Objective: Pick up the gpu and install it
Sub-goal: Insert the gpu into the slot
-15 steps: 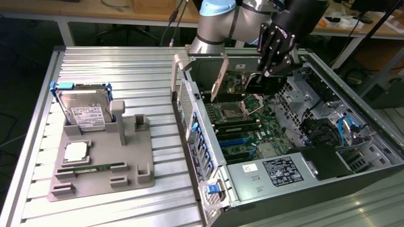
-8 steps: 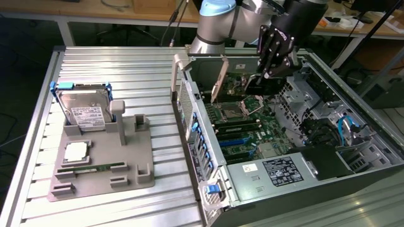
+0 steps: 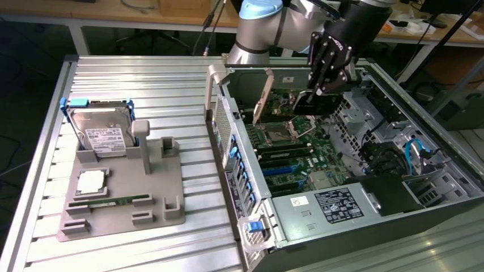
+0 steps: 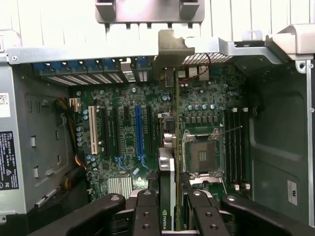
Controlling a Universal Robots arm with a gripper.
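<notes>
The gpu [image 3: 305,105], a thin dark card with a silver bracket [image 3: 263,100] at one end, hangs on edge inside the open computer case [image 3: 250,187], a little above the motherboard [image 3: 291,161]. My gripper [image 3: 323,89] reaches down into the case from above and is shut on the card's end away from the bracket. In the wrist view the gpu [image 4: 175,123] runs edge-on from my gripper [image 4: 171,216] to the case's rear slot wall, where its bracket [image 4: 172,48] rises above the rim. The card lies between the blue expansion slot [image 4: 139,130] and the CPU socket [image 4: 203,155].
On the slatted table at the exterior view's left, a grey holder tray [image 3: 162,195] carries a hard drive with blue rails [image 3: 102,133], a processor chip [image 3: 90,181] and a green memory stick [image 3: 113,202]. Case walls, cables [image 3: 412,153] and a power supply [image 3: 332,207] surround the motherboard.
</notes>
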